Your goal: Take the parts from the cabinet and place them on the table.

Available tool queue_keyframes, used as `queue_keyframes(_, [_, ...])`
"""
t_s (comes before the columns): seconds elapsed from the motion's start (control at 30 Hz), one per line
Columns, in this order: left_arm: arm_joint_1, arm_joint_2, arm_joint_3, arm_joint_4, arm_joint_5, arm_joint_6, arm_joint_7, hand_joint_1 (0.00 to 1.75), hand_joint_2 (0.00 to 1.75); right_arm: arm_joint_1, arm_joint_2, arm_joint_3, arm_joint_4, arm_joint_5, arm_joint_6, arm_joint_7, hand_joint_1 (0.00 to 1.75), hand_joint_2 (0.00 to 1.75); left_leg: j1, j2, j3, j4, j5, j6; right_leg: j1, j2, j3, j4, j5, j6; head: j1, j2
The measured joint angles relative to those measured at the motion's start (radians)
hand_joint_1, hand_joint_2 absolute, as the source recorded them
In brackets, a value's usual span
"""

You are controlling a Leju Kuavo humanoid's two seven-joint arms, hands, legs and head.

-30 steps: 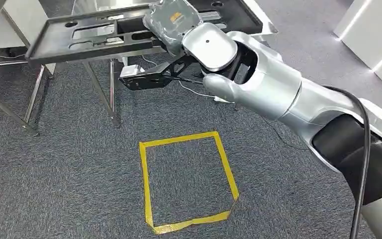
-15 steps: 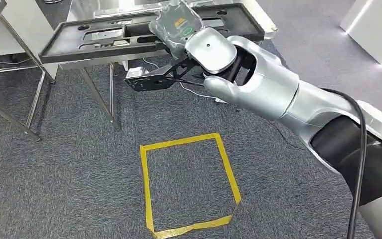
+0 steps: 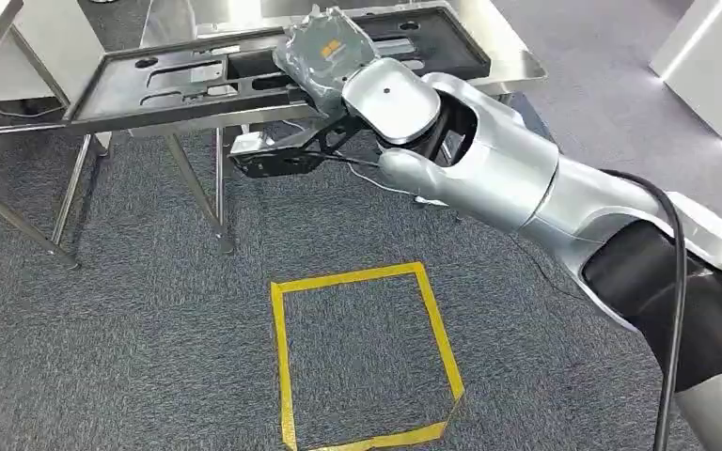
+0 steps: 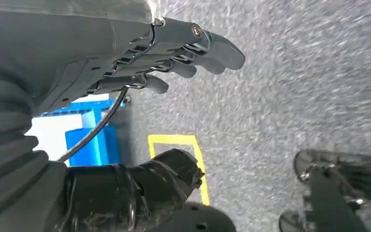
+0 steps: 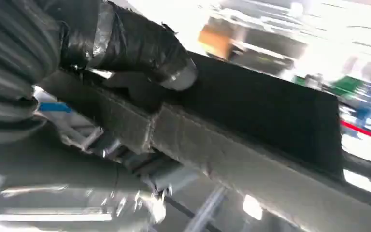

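1. Right hand: in the head view it sits at the near edge of the black part, wrapped in clear, crinkled plastic over a grey back with an orange label. In the right wrist view its thumb presses down on the part's top face and the fingers lie under the edge, so the hand is clamped on the black part.
2. Right arm: silver, reaching forward and to the left from the lower right, with the wrist just at the table edge. A black cable runs along the upper arm.
3. Black part: a long flat panel with cut-outs, lying across the steel table, its long side roughly along the table's near edge.
4. Left hand: in the left wrist view it hangs over the grey carpet, fingers apart and nearly straight, holding nothing.
5. Floor: a square of yellow tape on the carpet, in front of the table and well apart from its legs.
6. A black bracket shows below the table edge, under the right hand.
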Motion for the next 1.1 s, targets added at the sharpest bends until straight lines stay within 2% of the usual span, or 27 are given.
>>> queue_keyframes(0.03, [0.001, 0.000, 0.000, 0.000, 0.000, 0.000, 0.000, 0.00, 1.75, 0.006, 0.000, 0.000, 0.002, 0.000, 0.000, 0.000, 1.75, 1.75, 0.002, -0.002, 0.009, 0.001, -0.008, -0.002, -0.003, 0.000, -0.012, -0.008, 0.015, -0.001, 0.001, 0.000])
queue_keyframes(0.07, [0.002, 0.000, 0.000, 0.000, 0.000, 0.000, 0.000, 0.00, 1.75, 0.008, 0.000, 0.000, 0.004, 0.000, 0.000, 0.000, 1.75, 1.75, 0.003, -0.005, 0.019, 0.004, -0.017, -0.006, -0.005, -0.001, -0.004, -0.054, 0.053, 0.001, 0.000, 0.000])
queue_keyframes(0.13, [0.003, -0.001, 0.000, 0.000, 0.000, 0.000, 0.002, 0.00, 1.75, 0.007, 0.000, 0.000, 0.006, 0.000, 0.000, 0.000, 1.75, 1.75, 0.007, -0.007, 0.039, 0.014, -0.038, -0.015, -0.010, -0.002, 0.051, -0.216, 0.175, 0.007, 0.000, 0.000])
queue_keyframes(0.17, [0.003, 0.000, 0.000, 0.000, 0.000, 0.000, 0.002, 0.00, 1.75, 0.007, 0.000, 0.000, 0.006, 0.000, 0.000, 0.000, 1.75, 1.75, 0.007, -0.007, 0.044, 0.018, -0.049, -0.023, -0.011, -0.003, 0.066, -0.272, 0.204, 0.007, 0.002, 0.000])
queue_keyframes(0.2, [0.001, 0.000, 0.000, 0.000, 0.000, 0.000, 0.002, 0.00, 1.75, 0.005, 0.000, 0.001, 0.007, 0.000, -0.002, 0.000, 1.75, 1.75, 0.004, -0.010, 0.040, 0.028, -0.054, -0.030, -0.006, -0.001, 0.063, -0.284, 0.169, -0.006, 0.001, 0.000])
queue_keyframes(0.23, [-0.001, 0.001, 0.000, 0.000, -0.001, 0.000, 0.001, 0.00, 1.75, 0.006, 0.001, 0.001, 0.008, 0.000, -0.003, -0.001, 1.75, 1.75, 0.003, -0.009, 0.034, 0.026, -0.059, -0.037, -0.003, 0.001, 0.069, -0.277, 0.190, -0.017, 0.000, 0.000])
queue_keyframes(0.3, [0.000, 0.001, 0.000, 0.000, -0.002, 0.000, -0.004, 0.00, 1.75, 0.008, 0.002, 0.001, 0.008, 0.000, -0.002, -0.001, 1.75, 1.75, 0.005, -0.009, 0.044, 0.025, -0.059, -0.046, 0.000, 0.003, 0.070, -0.278, 0.187, -0.033, 0.002, 0.000])
queue_keyframes(0.33, [0.002, 0.002, 0.000, 0.000, -0.002, 0.000, -0.005, 0.00, 1.75, 0.007, 0.001, 0.001, 0.010, 0.000, -0.002, 0.000, 1.75, 1.75, 0.006, -0.009, 0.042, 0.030, -0.064, -0.052, -0.007, 0.004, 0.078, -0.281, 0.187, -0.039, 0.001, 0.000])
queue_keyframes(0.37, [0.002, -0.001, 0.000, 0.000, -0.003, 0.000, -0.007, 0.00, 1.75, 0.006, 0.002, 0.001, 0.010, 0.000, -0.001, 0.000, 1.75, 1.75, 0.009, -0.004, 0.024, 0.066, -0.067, -0.056, -0.007, 0.005, 0.086, -0.284, 0.184, -0.044, -0.001, 0.000])
queue_keyframes(0.47, [-0.002, 0.000, 0.000, 0.000, -0.004, 0.000, -0.008, 0.00, 1.75, 0.008, 0.002, 0.001, 0.010, 0.000, 0.004, 0.000, 1.75, 1.75, 0.011, -0.001, -0.102, 0.277, -0.141, -0.069, -0.006, 0.007, 0.100, -0.286, 0.172, -0.052, -0.002, 0.000])
queue_keyframes(0.5, [-0.002, 0.000, 0.000, 0.000, -0.005, 0.001, -0.008, 0.00, 1.75, 0.010, 0.002, 0.001, 0.010, 0.000, 0.006, 0.000, 1.75, 1.75, 0.011, -0.001, -0.138, 0.322, -0.156, -0.070, -0.004, 0.008, 0.106, -0.285, 0.167, -0.053, -0.003, 0.000])
queue_keyframes(0.53, [-0.001, 0.000, 0.000, 0.000, -0.005, 0.001, -0.008, 0.00, 1.75, 0.013, 0.002, 0.001, 0.011, 0.000, 0.009, 0.000, 1.75, 1.75, 0.010, -0.001, -0.156, 0.329, -0.148, -0.067, -0.001, 0.009, 0.113, -0.286, 0.161, -0.053, -0.002, 0.000])
queue_keyframes(0.57, [0.000, 0.000, 0.000, 0.000, -0.005, 0.001, -0.007, 0.00, 1.75, 0.014, 0.002, 0.001, 0.011, 0.000, 0.011, 0.000, 1.75, 1.75, 0.008, -0.002, -0.153, 0.292, -0.111, -0.060, 0.003, 0.010, 0.122, -0.286, 0.155, -0.054, -0.002, 0.000])
queue_keyframes(0.6, [0.002, 0.000, 0.000, 0.000, -0.005, 0.001, -0.006, 0.00, 1.75, 0.013, 0.002, 0.001, 0.011, 0.000, 0.013, 0.000, 1.75, 1.75, 0.004, -0.002, -0.129, 0.217, -0.056, -0.048, 0.008, 0.011, 0.133, -0.286, 0.149, -0.054, -0.002, 0.000])
queue_keyframes(0.63, [0.001, 0.000, 0.000, 0.000, -0.005, 0.001, -0.006, 0.00, 1.75, 0.012, 0.002, 0.001, 0.011, 0.000, 0.013, 0.001, 1.75, 1.75, -0.003, -0.002, -0.092, 0.119, 0.006, -0.030, 0.012, 0.011, 0.143, -0.287, 0.143, -0.056, -0.002, 0.000])
queue_keyframes(0.67, [0.002, 0.006, 0.000, 0.002, -0.005, 0.002, -0.005, 0.00, 1.75, 0.011, 0.002, 0.001, 0.011, 0.000, 0.013, 0.002, 1.75, 1.75, -0.018, -0.001, -0.063, 0.035, 0.050, -0.002, 0.008, 0.011, 0.149, -0.290, 0.138, -0.058, 0.000, 0.000])
queue_keyframes(0.7, [0.001, 0.007, 0.000, 0.003, -0.005, 0.003, -0.005, 0.00, 1.75, 0.010, 0.002, 0.001, 0.011, 0.000, 0.014, 0.003, 1.75, 1.75, -0.019, 0.004, -0.058, 0.032, 0.027, 0.001, 0.011, 0.012, 0.152, -0.296, 0.137, -0.055, 0.002, 0.000])
queue_keyframes(0.73, [-0.003, 0.010, 0.000, 0.003, -0.005, 0.003, -0.004, 0.00, 1.75, 0.010, 0.002, 0.001, 0.011, 0.000, 0.014, 0.003, 1.75, 1.75, -0.026, 0.002, -0.053, 0.017, 0.015, 0.007, 0.004, 0.013, 0.150, -0.297, 0.136, -0.049, 0.003, 0.000])
queue_keyframes(0.8, [-0.001, 0.012, 0.000, 0.003, -0.006, 0.004, -0.004, 0.00, 1.75, 0.012, 0.002, 0.001, 0.012, 0.000, 0.015, 0.003, 1.75, 1.75, -0.032, -0.001, -0.044, 0.012, 0.029, 0.012, 0.000, 0.012, 0.153, -0.303, 0.134, -0.039, 0.002, 0.000])
queue_keyframes(0.83, [0.001, 0.014, 0.000, 0.003, -0.010, 0.005, -0.004, 0.00, 1.75, 0.010, 0.002, 0.001, 0.011, 0.000, 0.014, 0.003, 1.75, 1.75, -0.028, 0.001, -0.028, -0.009, 0.037, 0.018, 0.007, 0.013, 0.164, -0.316, 0.135, -0.032, 0.000, 0.000])
queue_keyframes(0.87, [0.004, 0.013, 0.000, 0.003, -0.009, 0.007, -0.003, 0.00, 1.75, 0.012, 0.000, 0.001, 0.011, 0.000, 0.014, 0.003, 1.75, 1.75, -0.014, 0.009, -0.006, -0.036, 0.048, 0.008, 0.007, 0.009, 0.161, -0.301, 0.126, -0.032, 0.004, 0.000])
queue_keyframes(0.9, [0.003, 0.010, 0.000, 0.003, -0.010, 0.007, -0.004, 0.00, 1.75, 0.007, 0.000, 0.001, 0.011, 0.000, 0.014, 0.003, 1.75, 1.75, -0.013, 0.010, 0.003, -0.048, 0.048, 0.009, 0.010, 0.007, 0.141, -0.260, 0.103, -0.028, 0.006, 0.000])
queue_keyframes(0.97, [-0.002, 0.010, 0.000, 0.003, -0.010, 0.019, -0.005, 0.00, 1.75, 0.006, 0.000, 0.001, 0.012, 0.000, 0.015, 0.006, 1.75, 1.75, -0.010, 0.010, 0.009, -0.048, 0.042, 0.011, 0.007, 0.008, 0.056, -0.107, 0.040, -0.019, 0.006, 0.000])
queue_keyframes(1.0, [-0.002, 0.008, 0.000, 0.003, -0.010, 0.024, -0.003, 0.00, 1.75, 0.012, 0.000, 0.001, 0.012, 0.000, 0.015, 0.006, 1.75, 1.75, -0.009, 0.010, 0.012, -0.044, 0.034, 0.009, 0.005, 0.007, 0.011, -0.036, 0.021, -0.013, 0.006, 0.000])
queue_keyframes(1.03, [-0.002, 0.007, 0.000, 0.003, -0.011, 0.026, -0.002, 0.00, 1.75, 0.019, 0.001, 0.001, 0.012, 0.000, 0.015, 0.006, 1.75, 1.75, -0.006, 0.010, 0.014, -0.037, 0.026, 0.005, 0.001, 0.007, -0.016, -0.006, 0.028, -0.007, 0.007, 0.000])
queue_keyframes(1.07, [-0.002, 0.007, 0.000, 0.003, -0.012, 0.026, 0.002, 0.00, 1.75, 0.026, 0.001, 0.002, 0.012, 0.000, 0.014, 0.006, 1.75, 1.75, -0.002, 0.008, 0.017, -0.028, 0.016, -0.001, -0.004, 0.006, -0.015, -0.028, 0.060, -0.001, 0.006, 0.000])
queue_keyframes(1.1, [-0.002, 0.006, 0.000, 0.003, -0.013, 0.026, 0.003, 0.00, 1.75, 0.030, 0.002, 0.004, 0.013, 0.000, 0.013, 0.006, 1.75, 1.75, 0.002, 0.005, 0.021, -0.018, 0.006, -0.006, -0.009, 0.005, 0.006, -0.085, 0.106, 0.005, 0.007, 0.000])
